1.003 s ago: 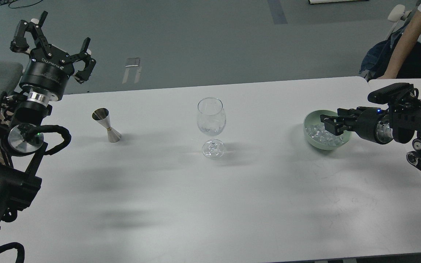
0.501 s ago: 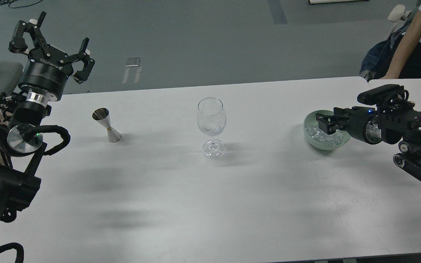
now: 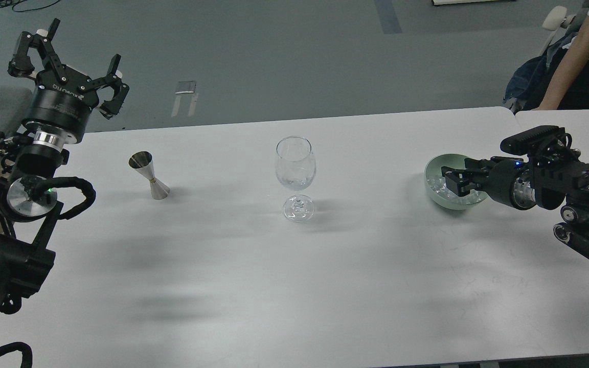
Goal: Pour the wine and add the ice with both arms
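Observation:
A clear stemmed glass (image 3: 295, 166) stands upright mid-table, with no wine visible in its bowl. A steel jigger (image 3: 150, 176) stands to its left. A pale green bowl (image 3: 431, 171) at the right holds a heap of clear ice cubes (image 3: 435, 185). My right gripper (image 3: 454, 182) reaches in from the right, its fingers down in the bowl among the ice and hiding much of it. Whether it holds a cube is unclear. My left gripper (image 3: 64, 59) is raised high at the far left, open and empty, well away from the jigger.
A seated person's arm (image 3: 570, 56) and a chair are at the top right, beyond the white table (image 3: 294, 276). A second table abuts at the right corner. The left arm's links and cables fill the left edge.
My right gripper has sunk lower into the bowl, covering more of the ice. My left gripper has drifted slightly left, still open.

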Motion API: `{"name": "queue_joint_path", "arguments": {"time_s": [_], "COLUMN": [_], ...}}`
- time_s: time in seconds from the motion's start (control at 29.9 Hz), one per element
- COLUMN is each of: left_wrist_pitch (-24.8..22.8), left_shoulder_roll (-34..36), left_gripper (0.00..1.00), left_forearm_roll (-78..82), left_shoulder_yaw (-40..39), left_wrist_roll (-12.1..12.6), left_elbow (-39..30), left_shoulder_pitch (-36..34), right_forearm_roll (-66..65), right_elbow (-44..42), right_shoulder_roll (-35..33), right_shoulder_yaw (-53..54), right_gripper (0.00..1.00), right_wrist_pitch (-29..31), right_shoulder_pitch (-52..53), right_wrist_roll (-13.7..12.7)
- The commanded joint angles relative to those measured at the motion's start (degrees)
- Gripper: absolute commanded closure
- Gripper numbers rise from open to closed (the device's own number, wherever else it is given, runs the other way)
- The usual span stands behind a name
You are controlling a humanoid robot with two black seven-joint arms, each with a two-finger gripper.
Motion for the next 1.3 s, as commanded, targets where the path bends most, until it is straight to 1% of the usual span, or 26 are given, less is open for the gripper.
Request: {"name": "queue_joint_path", "arguments": {"time_s": [0.0, 0.17, 0.47, 0.5, 0.53, 0.63, 0.8, 1.27], "left_wrist_pitch": [0.0, -0.1, -0.1, -0.1, -0.1, -0.3, -0.6, -0.6], "left_shoulder_roll": [0.5, 1.1, 1.2, 1.2, 1.2, 1.2, 1.3, 1.2], "left_gripper": [0.02, 0.02, 0.02, 0.02, 0.02, 0.02, 0.02, 0.02], "left_forearm_roll": [0.0, 0.0, 0.0, 0.0, 0.0, 0.0, 0.0, 0.0], "left_shoulder_yaw": [-0.3, -1.7, -1.8, -1.8, -1.8, -1.8, -2.0, -2.0], "left_wrist_roll": [0.0, 0.0, 0.1, 0.1, 0.1, 0.1, 0.0, 0.1], "left_elbow": [0.0, 0.0, 0.0, 0.0, 0.0, 0.2, 0.2, 0.3], "left_shoulder_pitch": [0.2, 0.2, 0.2, 0.2, 0.2, 0.3, 1.3, 1.3], "right_forearm_roll": [-0.3, -3.2, -3.2, -3.2, -3.3, -3.3, -3.3, -3.2], "right_elbow": [0.2, -0.3, -0.3, -0.3, -0.3, -0.3, -0.5, -2.3], "right_shoulder_roll": [0.1, 0.3, -0.4, -0.4, -0.4, 0.0, 0.2, 0.4], "right_shoulder_yaw": [-0.1, -0.1, -0.1, -0.1, -0.2, -0.2, -0.2, -0.2], "right_gripper": [0.43, 0.43, 0.44, 0.46, 0.51, 0.6, 0.6, 0.59], "right_wrist_pitch": [0.0, 0.4, 0.4, 0.5, 0.6, 0.7, 0.7, 0.6], "right_shoulder_pitch": [-0.4, -0.4, -0.4, -0.4, -0.4, -0.4, -0.4, -1.3], "right_wrist_roll": [-0.1, -0.6, -0.7, -0.7, -0.7, -0.7, -0.7, -0.5]}}
